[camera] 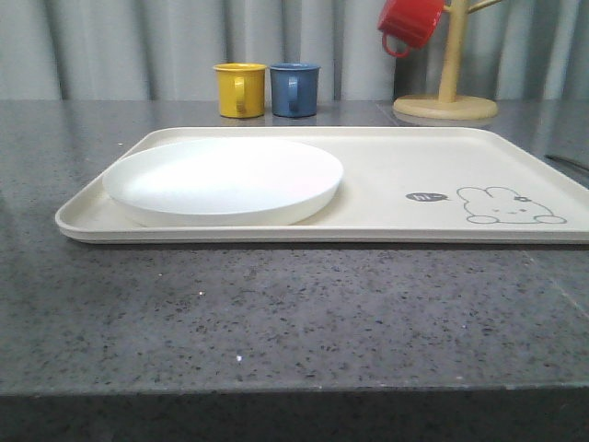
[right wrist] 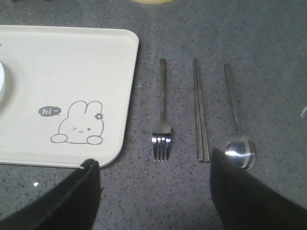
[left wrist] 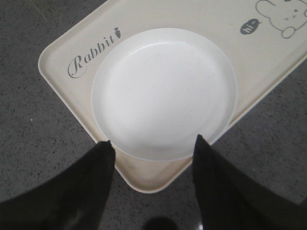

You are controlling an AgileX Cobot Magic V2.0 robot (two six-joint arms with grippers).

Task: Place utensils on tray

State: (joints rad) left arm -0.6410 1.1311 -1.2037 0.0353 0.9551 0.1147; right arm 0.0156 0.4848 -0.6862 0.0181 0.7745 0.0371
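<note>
Beside the tray's point(right wrist: 67, 57) rabbit-end edge, I hold my right gripper point(right wrist: 154, 191) wide and should straddle the fork's point(right wrist: 162, 120) handle squarely, clear of the 2 chopsticks point(right wrist: 200, 115).

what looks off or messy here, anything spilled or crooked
Nothing stands out. The plate sits flat on the tray; the fork, chopsticks and spoon lie parallel on the counter beside it, unspilled and undamaged.
</note>
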